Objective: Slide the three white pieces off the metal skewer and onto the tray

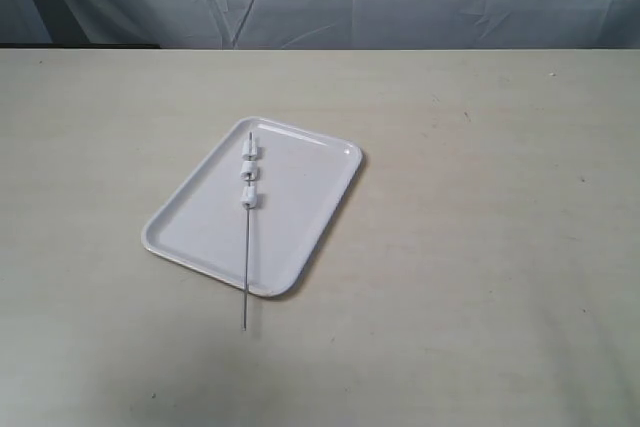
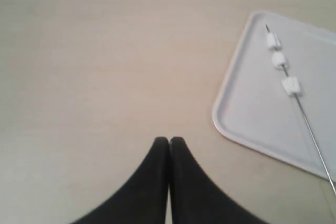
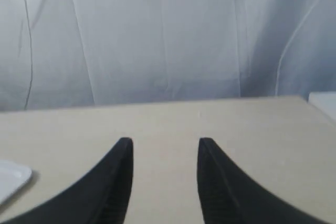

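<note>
From my exterior feed: the tray (image 1: 190, 232) sits left of centre on the table (image 1: 480, 247). The metal skewer (image 1: 246, 267) lies across it, lower tip past the rim, with the three white pieces (image 1: 248, 172) threaded near its upper end. My left gripper (image 2: 169, 140) is pressed together; my right gripper (image 3: 164, 145) stands apart, empty.

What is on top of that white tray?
A metal skewer threaded with three white pieces lies across the tray, its bare end overhanging the rim. The tray surface beneath the pieces is bare.
</note>
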You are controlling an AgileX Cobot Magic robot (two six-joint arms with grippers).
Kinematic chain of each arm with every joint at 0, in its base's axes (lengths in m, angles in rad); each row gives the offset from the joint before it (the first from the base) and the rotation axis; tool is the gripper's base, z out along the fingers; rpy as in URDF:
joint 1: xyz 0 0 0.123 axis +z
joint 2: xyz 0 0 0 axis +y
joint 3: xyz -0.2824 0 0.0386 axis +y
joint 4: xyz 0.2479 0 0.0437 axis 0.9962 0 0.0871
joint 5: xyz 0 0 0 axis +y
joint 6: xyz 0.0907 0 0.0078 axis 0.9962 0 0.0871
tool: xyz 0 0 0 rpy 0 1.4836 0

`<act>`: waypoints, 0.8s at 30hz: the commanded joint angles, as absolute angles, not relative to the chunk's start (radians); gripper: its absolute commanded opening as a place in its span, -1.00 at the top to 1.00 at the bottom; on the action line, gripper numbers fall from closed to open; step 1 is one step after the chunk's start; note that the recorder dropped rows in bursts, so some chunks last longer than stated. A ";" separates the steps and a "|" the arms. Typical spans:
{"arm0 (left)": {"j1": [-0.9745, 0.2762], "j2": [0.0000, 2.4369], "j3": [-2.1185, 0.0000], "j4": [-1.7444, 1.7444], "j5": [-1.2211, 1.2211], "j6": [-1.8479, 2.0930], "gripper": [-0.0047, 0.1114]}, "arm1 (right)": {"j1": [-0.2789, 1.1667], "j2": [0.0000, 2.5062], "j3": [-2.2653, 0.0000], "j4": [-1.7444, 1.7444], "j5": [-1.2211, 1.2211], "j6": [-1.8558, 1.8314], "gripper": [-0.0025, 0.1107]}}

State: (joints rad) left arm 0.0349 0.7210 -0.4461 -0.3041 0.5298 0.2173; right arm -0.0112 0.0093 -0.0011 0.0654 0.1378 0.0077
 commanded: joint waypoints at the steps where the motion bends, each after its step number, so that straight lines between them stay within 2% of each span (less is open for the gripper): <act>1: 0.037 0.839 -0.452 -0.534 0.595 0.419 0.92 | -0.009 0.004 0.000 0.089 -0.148 0.000 0.27; 6: 0.037 0.987 -0.459 -0.784 0.645 0.591 0.92 | -0.009 0.004 0.000 0.132 -0.369 0.057 0.27; 12: 0.037 1.115 -0.459 -1.016 0.676 0.769 0.92 | -0.009 0.004 0.000 0.055 -0.345 0.397 0.27; 18: 0.037 1.220 -0.459 -1.262 0.796 0.997 0.92 | -0.009 0.045 -0.058 -0.454 -0.168 0.835 0.27; 21: 0.037 1.263 -0.459 -1.341 0.862 1.084 0.92 | -0.009 0.138 -0.111 -0.675 -0.220 1.026 0.27; 24: 0.037 1.297 -0.459 -1.347 0.836 1.086 0.92 | -0.009 0.378 -0.242 -1.080 -0.293 1.344 0.27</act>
